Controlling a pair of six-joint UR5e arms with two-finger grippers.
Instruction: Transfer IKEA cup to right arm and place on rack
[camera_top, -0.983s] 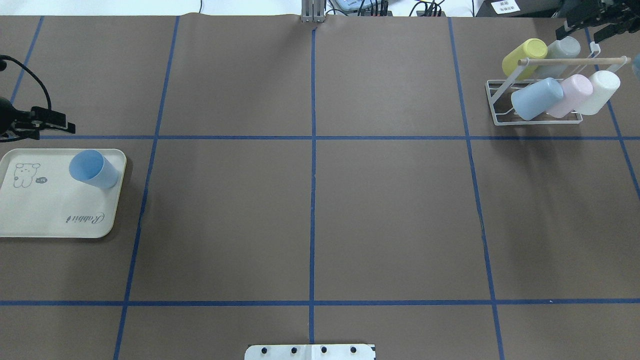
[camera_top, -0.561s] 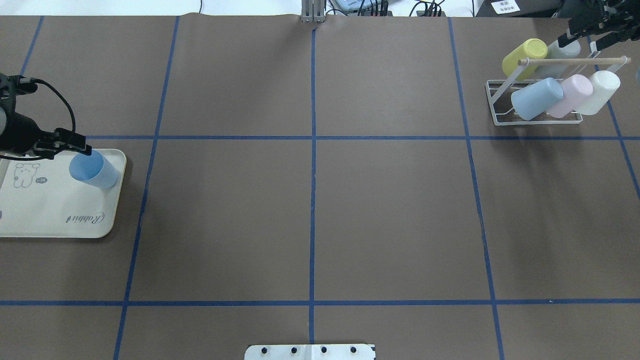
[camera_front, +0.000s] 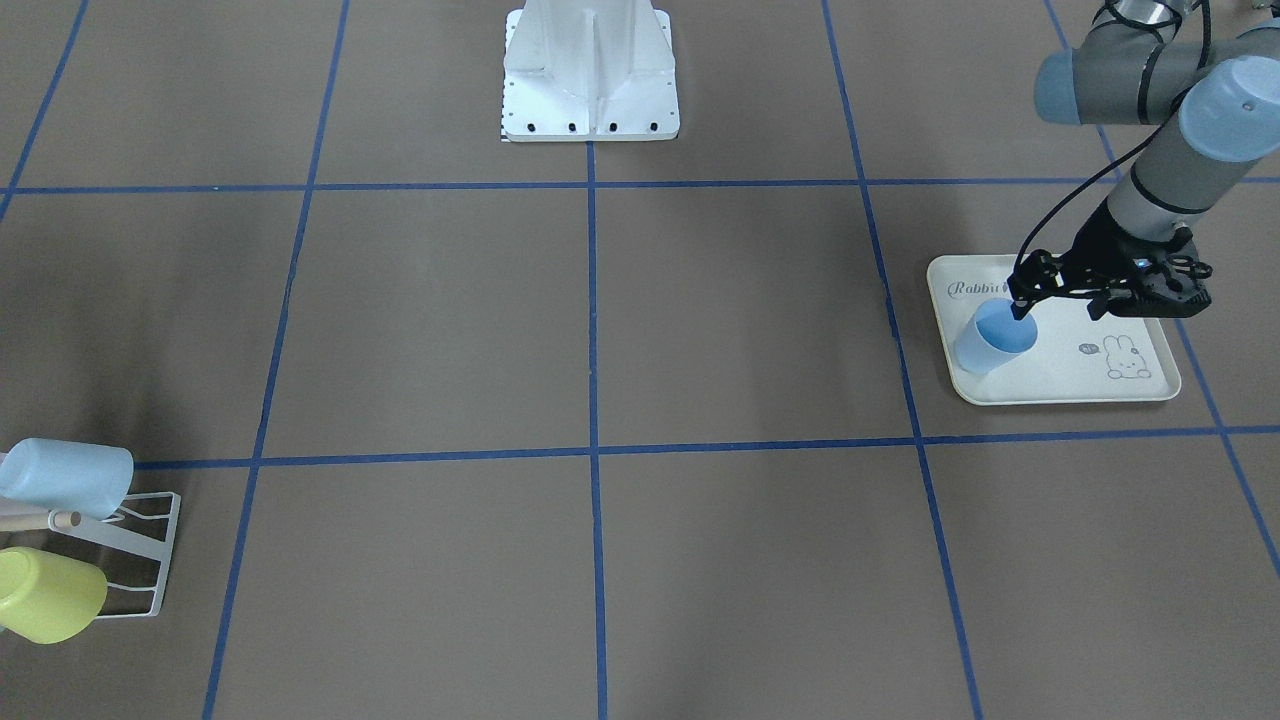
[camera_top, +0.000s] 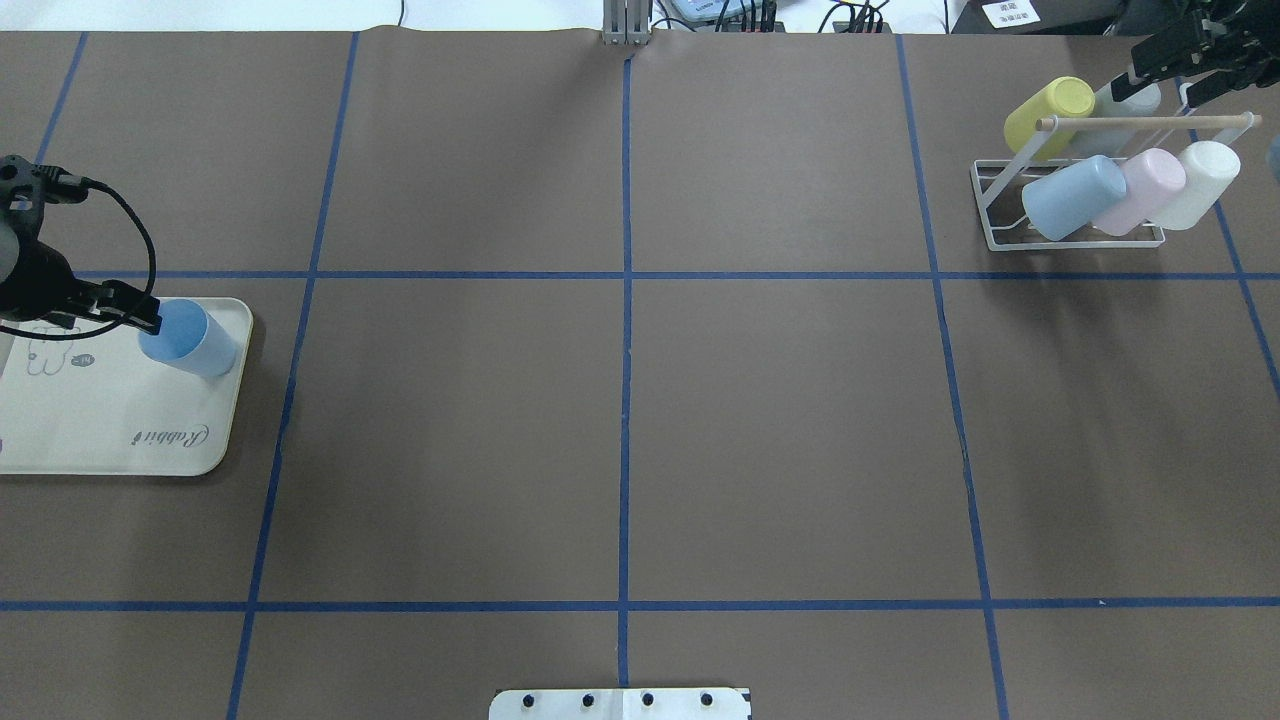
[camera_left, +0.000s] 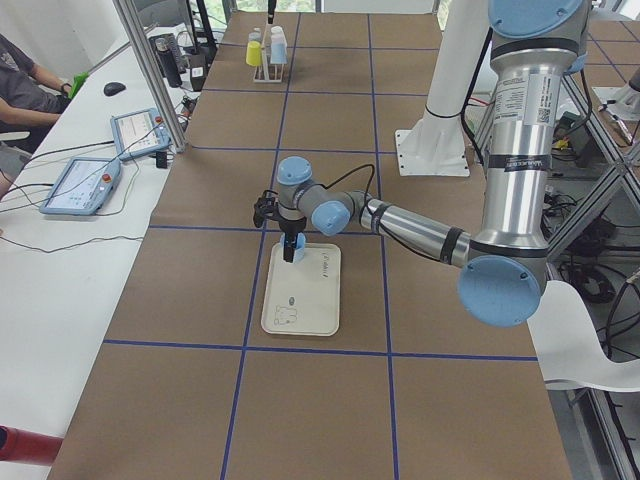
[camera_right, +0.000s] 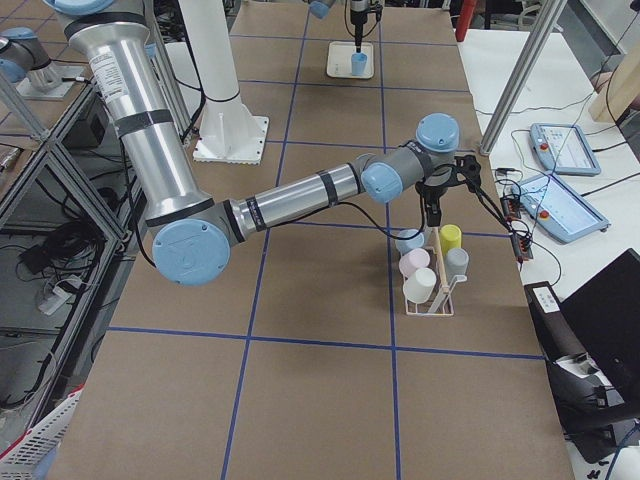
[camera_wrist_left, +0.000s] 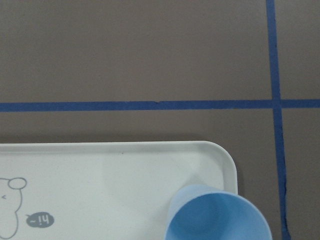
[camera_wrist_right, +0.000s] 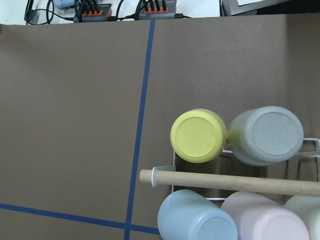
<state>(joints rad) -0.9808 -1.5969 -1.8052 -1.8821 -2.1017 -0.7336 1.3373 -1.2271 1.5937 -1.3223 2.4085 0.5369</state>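
The IKEA cup (camera_top: 195, 340), light blue, stands upright in the far right corner of the cream tray (camera_top: 80, 420). My left gripper (camera_top: 150, 320) is at the cup's left rim. From the front, one fingertip (camera_front: 1018, 310) dips at the rim of the cup (camera_front: 990, 340); the jaws look open. The left wrist view shows the cup's mouth (camera_wrist_left: 217, 215) at its lower edge. The right arm's gripper (camera_top: 1165, 85) hovers open behind the white wire rack (camera_top: 1075, 243), holding nothing.
The rack carries several upturned cups: yellow (camera_top: 1050, 115), grey (camera_top: 1125, 100), light blue (camera_top: 1075, 195), pink (camera_top: 1145, 190) and white (camera_top: 1200, 180). Its wooden rod (camera_wrist_right: 225, 182) crosses above them. The robot's white base (camera_front: 590, 70) is at the near middle edge.
My left gripper has come in from behind the tray and dropped to the cup's rim. The right gripper has barely moved near the rack.
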